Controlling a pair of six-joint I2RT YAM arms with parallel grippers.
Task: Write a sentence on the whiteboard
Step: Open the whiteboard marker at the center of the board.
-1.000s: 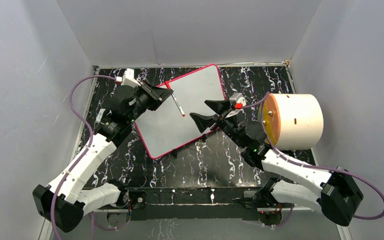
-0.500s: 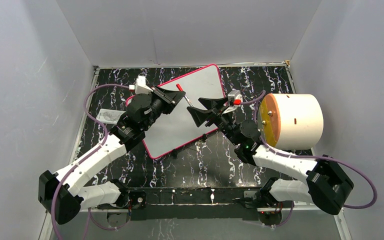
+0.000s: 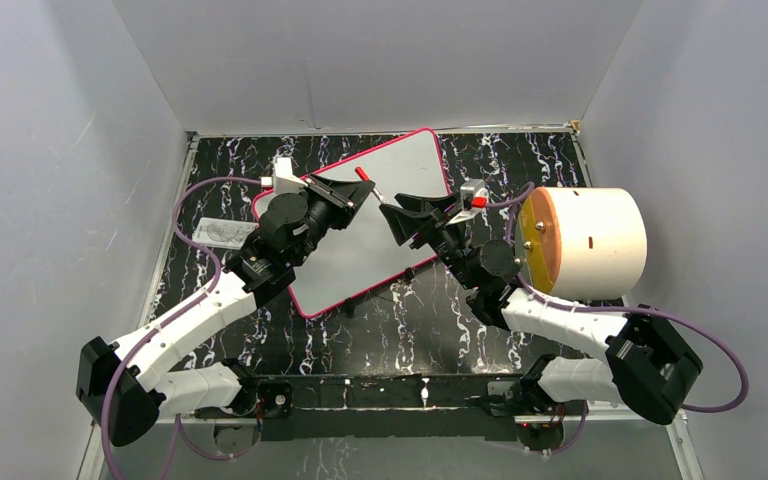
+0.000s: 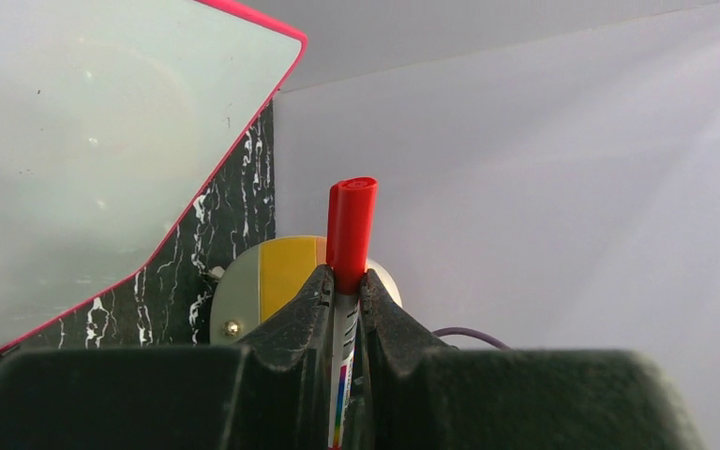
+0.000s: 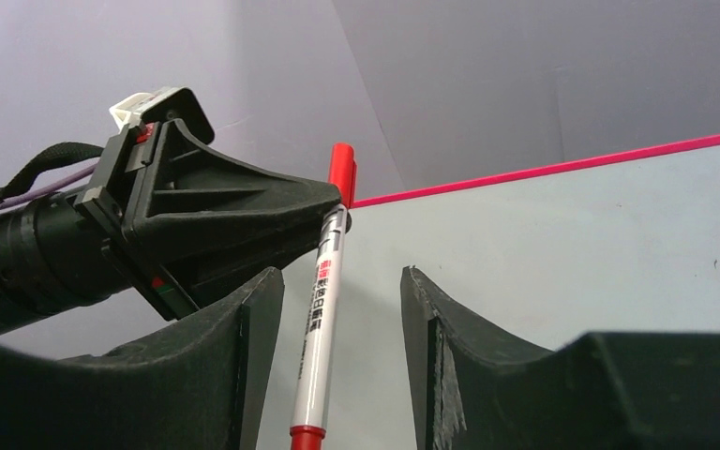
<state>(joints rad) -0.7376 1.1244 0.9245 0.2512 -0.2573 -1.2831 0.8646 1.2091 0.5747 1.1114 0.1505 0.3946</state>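
The whiteboard (image 3: pixel 355 262) lies tilted on the black marbled table, blank, with no sentence showing on it; it also shows in the left wrist view (image 4: pixel 84 141) and the right wrist view (image 5: pixel 572 244). My left gripper (image 3: pixel 360 193) (image 4: pixel 345 281) is shut on a white marker with a red cap (image 3: pixel 363 177) (image 4: pixel 352 225), held above the board. My right gripper (image 3: pixel 392 222) (image 5: pixel 342 281) is open. The marker's body (image 5: pixel 323 309) hangs between its jaws, nearer the left finger (image 5: pixel 244 319), touching neither. The left gripper (image 5: pixel 216 216) shows there gripping the marker just below the cap.
A large white cylinder with a tan end face (image 3: pixel 585 240) lies at the right, close behind my right arm; it also shows in the left wrist view (image 4: pixel 272 281). A small white printed card (image 3: pixel 222 232) lies at the table's left. Grey walls enclose the table.
My left arm swung right with the marker. My right gripper moved only a little, and the marker's body now sits between its open jaws.
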